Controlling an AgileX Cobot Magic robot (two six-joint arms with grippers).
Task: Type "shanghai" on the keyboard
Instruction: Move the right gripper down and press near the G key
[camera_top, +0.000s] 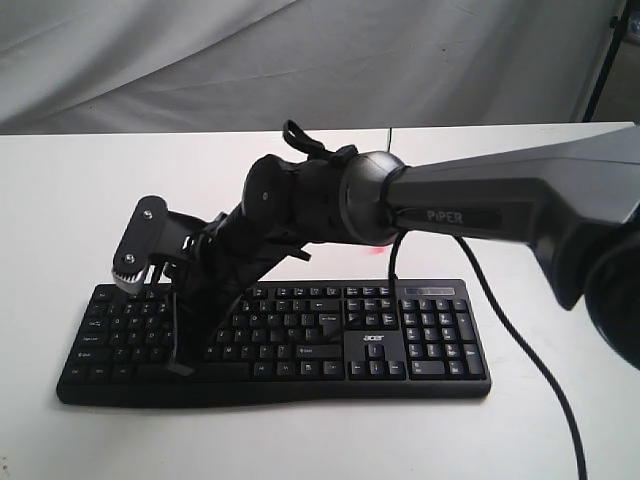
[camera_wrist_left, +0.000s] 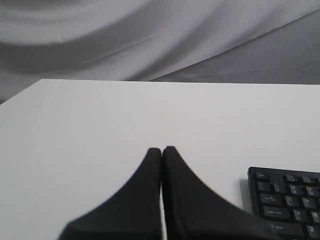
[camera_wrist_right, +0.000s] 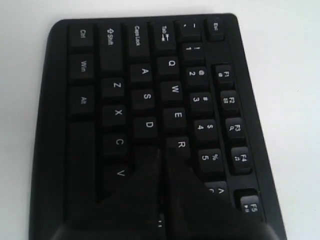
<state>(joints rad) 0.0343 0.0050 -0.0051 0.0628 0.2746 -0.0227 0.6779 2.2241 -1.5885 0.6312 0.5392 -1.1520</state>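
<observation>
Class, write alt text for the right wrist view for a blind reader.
The right gripper, black fingers shut together, points at the left end of a wide black plastic keyboard, tips between the D and R keys. White tabletop surrounds it.

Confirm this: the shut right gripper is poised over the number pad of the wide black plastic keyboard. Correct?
No. The shut right gripper is poised by the D key and R key of the wide black plastic keyboard, not over its number pad; the right wrist view shows this.
</observation>
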